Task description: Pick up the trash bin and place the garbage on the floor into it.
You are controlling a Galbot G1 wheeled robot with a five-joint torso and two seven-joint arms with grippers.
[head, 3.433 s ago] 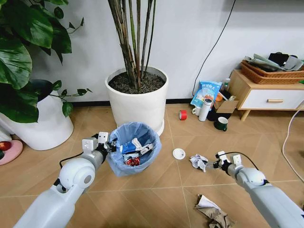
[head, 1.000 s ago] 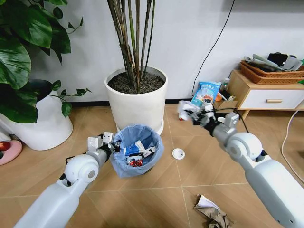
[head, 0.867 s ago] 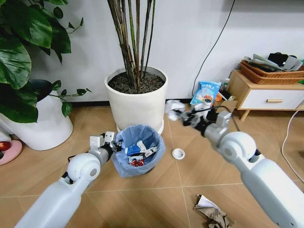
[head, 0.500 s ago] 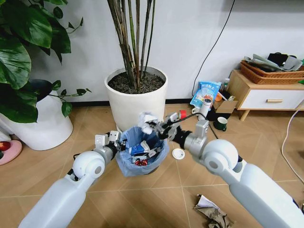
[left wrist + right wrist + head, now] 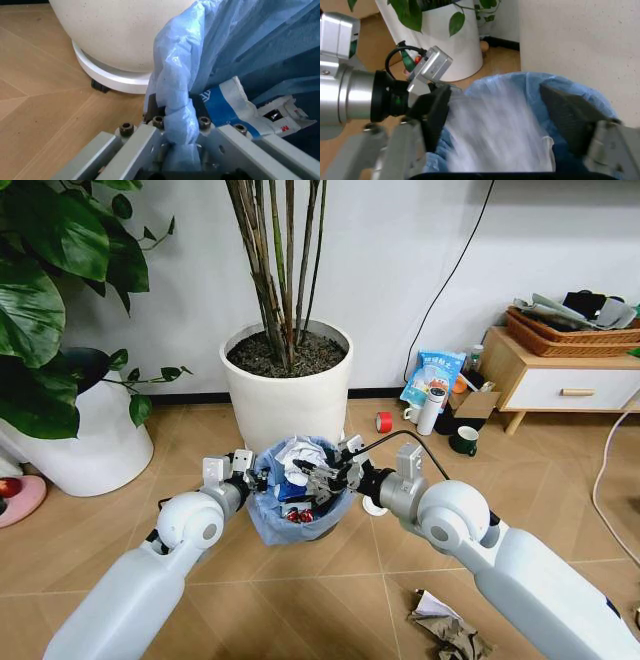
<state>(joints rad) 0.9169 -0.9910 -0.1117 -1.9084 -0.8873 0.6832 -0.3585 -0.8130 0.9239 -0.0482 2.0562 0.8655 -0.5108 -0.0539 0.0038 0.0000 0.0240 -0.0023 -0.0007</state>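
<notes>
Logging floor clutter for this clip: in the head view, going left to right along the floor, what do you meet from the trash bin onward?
trash bin → white round lid → red tape roll → white bottle → dark green mug → wooden cabinet.

- One trash bin (image 5: 298, 500), small and round, lined with a light-blue bag.
- Two claws: the left claw (image 5: 243, 472) at the bin's rim, the right claw (image 5: 325, 475) over its mouth.
- Several pieces of garbage in plain sight, among them one crumpled white paper (image 5: 300, 452), one white round lid (image 5: 371, 507), one crumpled brown paper (image 5: 448, 630).
- Two white planters (image 5: 288, 395).
- One red tape roll (image 5: 385, 422).
- One blue snack bag (image 5: 433, 377).
</notes>
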